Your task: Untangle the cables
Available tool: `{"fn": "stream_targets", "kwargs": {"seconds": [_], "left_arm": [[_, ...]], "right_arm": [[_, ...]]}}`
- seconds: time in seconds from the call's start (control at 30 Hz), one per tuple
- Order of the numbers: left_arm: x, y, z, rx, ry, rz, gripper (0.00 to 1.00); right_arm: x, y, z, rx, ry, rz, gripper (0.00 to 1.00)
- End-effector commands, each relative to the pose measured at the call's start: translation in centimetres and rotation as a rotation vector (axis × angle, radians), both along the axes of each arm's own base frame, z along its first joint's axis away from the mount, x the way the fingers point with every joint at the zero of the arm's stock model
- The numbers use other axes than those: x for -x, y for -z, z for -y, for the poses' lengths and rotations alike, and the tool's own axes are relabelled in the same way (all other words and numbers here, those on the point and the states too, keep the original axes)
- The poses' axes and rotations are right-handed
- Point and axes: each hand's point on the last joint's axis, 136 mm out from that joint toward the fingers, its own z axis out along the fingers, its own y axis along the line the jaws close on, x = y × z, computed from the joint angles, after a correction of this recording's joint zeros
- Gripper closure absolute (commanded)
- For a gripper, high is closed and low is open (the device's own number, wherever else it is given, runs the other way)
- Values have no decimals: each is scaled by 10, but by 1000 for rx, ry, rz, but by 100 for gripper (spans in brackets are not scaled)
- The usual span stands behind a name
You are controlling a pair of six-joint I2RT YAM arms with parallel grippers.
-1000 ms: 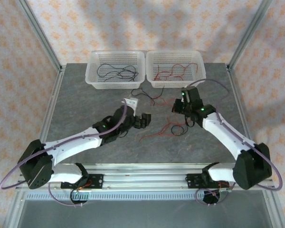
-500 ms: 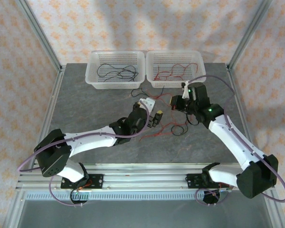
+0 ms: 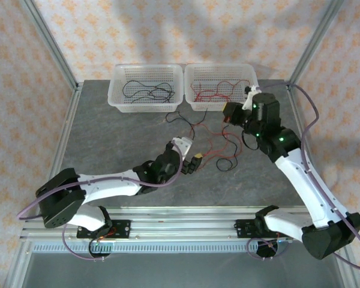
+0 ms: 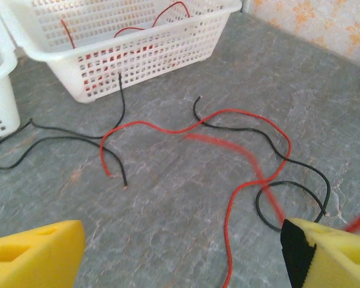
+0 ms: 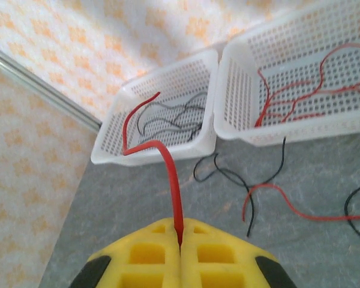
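Thin red and black cables [image 3: 219,144] lie tangled on the grey table in front of two white baskets. My right gripper [image 3: 231,113] hangs above the table by the right basket's front, shut on a red cable [image 5: 171,174] that rises from between its yellow fingers and bends left. The rest of that cable trails down to the tangle. My left gripper [image 3: 198,159] stands open just left of the tangle, nothing between its fingers. Ahead of it lie a long red cable [image 4: 228,114], a black loop [image 4: 288,186] and another black cable [image 4: 48,141].
The left basket [image 3: 117,99] holds black cables and the right basket [image 3: 252,81] holds red ones. Both stand at the table's far edge. A black cable [image 3: 180,117] lies in front of the gap between them. Metal frame posts rise at the back corners.
My right gripper has risen almost straight up, pulling the red cable with it. My left arm has swung right and stretched toward the tangle, its gripper still open.
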Motion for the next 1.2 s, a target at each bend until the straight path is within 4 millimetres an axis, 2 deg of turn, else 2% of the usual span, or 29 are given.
{"fn": "stream_targets", "kwargs": {"seconds": [0.0,0.13,0.27,0.33,0.37,0.5,0.6,0.77,0.93,1.17], "left_arm": [[2,-21,-18,89,-71,34,14],[8,-29,-43,116,-140,50,14],[14,-39,-60,146,-171,68,11],[16,-43,-64,162,-176,75,4],[17,-44,-65,169,-176,74,1],[18,-53,-69,211,-184,75,1],[19,-57,-65,240,-157,60,1],[20,-58,-65,249,-145,48,1],[22,-62,-73,246,-163,55,1],[24,-69,-88,252,-206,70,1]], "right_arm": [[-13,-48,16,3,90,124,100],[-26,-88,25,39,151,229,100],[-51,-107,33,101,226,312,100],[-62,-117,36,140,257,371,100],[-67,-121,37,163,266,399,100],[-91,-132,36,282,296,517,100],[-111,-133,30,401,293,605,100],[-145,-121,21,632,283,705,100],[-186,-94,17,827,267,710,100],[-237,-51,21,965,268,713,100]]}}
